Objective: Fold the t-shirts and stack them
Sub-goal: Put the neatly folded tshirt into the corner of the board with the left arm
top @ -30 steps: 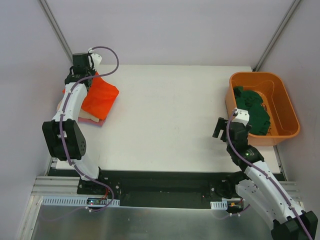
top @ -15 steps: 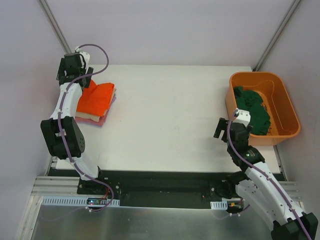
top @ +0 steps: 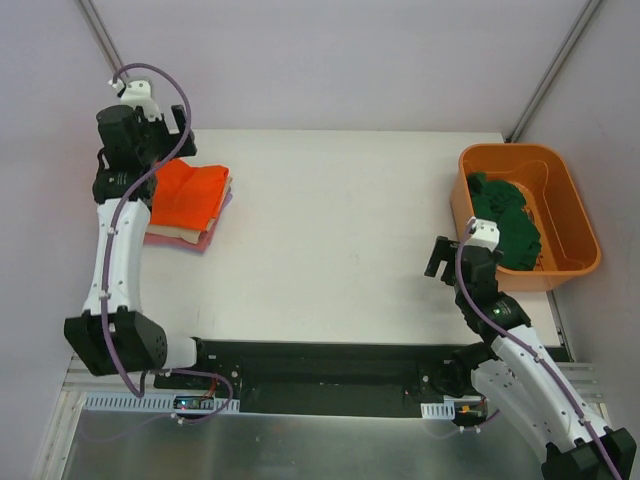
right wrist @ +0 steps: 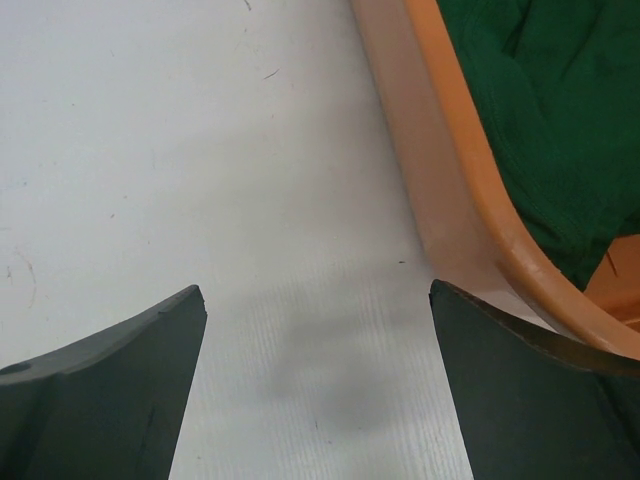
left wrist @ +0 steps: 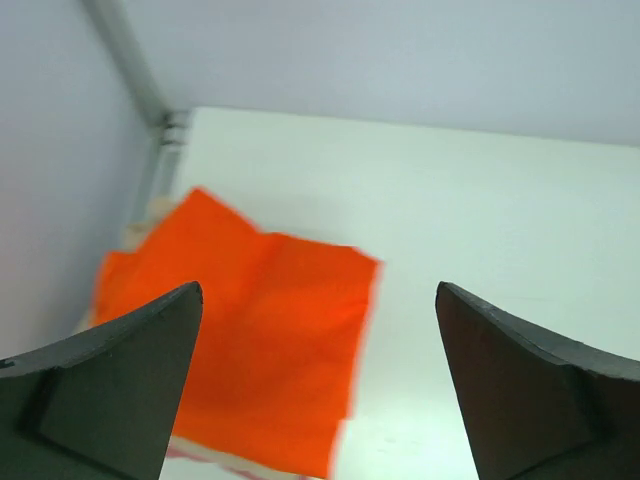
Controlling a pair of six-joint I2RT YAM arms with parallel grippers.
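Nearest the arm bases, the right gripper (right wrist: 315,290) hangs just above the bare white table (top: 340,220) with its jaws spread wide and nothing between them. It sits just beside the near left corner of the orange bin (top: 456,205); whether a finger touches the wall cannot be told. Inside the bin lies the dark green t-shirt (top: 505,215), crumpled and unfolded, filling the left half.

Farther back on the left side of the table is a small stack. The bright orange t-shirt (top: 190,190) lies folded on top, the beige t-shirt (top: 168,233) is under it, and a pink t-shirt (top: 206,241) shows as a thin edge at the bottom. At the far left corner, the left gripper (left wrist: 318,290) is raised over the stack, parted wide and empty, clear of the cloth.
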